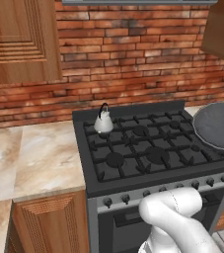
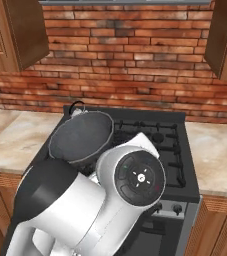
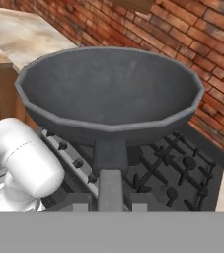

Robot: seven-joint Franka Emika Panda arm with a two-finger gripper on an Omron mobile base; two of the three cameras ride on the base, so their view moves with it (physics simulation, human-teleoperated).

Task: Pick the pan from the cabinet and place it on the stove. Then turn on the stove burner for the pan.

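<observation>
The pan [image 3: 111, 94], round and dark grey, hangs level in the air, and my gripper [image 3: 111, 198] is shut on its handle [image 3: 110, 163], a finger on each side. In the left base view the pan [image 1: 216, 126] is above the right edge of the stove [image 1: 133, 148]. From the right base view the pan [image 2: 80, 136] sits over the stove's [image 2: 167, 145] left burners, and my arm hides the gripper. A reddish-brown wall cabinet [image 2: 224, 40] with a silver bar handle hangs at the upper right.
A small silver kettle [image 1: 103, 121] stands on the stove's back left burner. A row of dark knobs [image 1: 163, 190] lines the stove front. Marble counter [image 1: 44, 153] lies to the left, more counter [image 2: 217, 155] to the right. Another wall cabinet [image 1: 19, 39] hangs upper left against the brick wall.
</observation>
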